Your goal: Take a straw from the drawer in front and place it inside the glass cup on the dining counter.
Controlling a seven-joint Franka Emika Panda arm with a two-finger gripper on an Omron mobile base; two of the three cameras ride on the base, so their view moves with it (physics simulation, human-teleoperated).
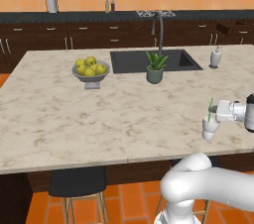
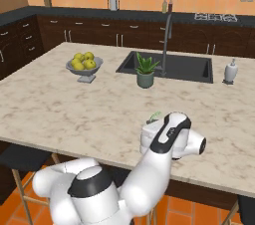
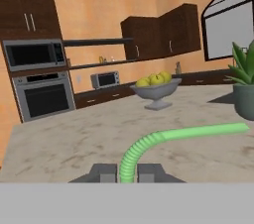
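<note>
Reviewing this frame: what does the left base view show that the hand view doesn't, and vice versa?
Left base view: small translucent whitish glass cup, white soap dispenser. Hand view: silver built-in oven, microwave, end effector shut on the thin light green straw. Both: that straw, grey bowl of yellow fruit, potted green plant, beige marble dining counter.

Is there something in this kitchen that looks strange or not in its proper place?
Yes. In the hand view the straw looks bent: it rises between the fingertips, then curves sideways, instead of running straight. An upper drawer in the back cabinets is also pulled open. The fruit bowl and plant stand upright.
</note>
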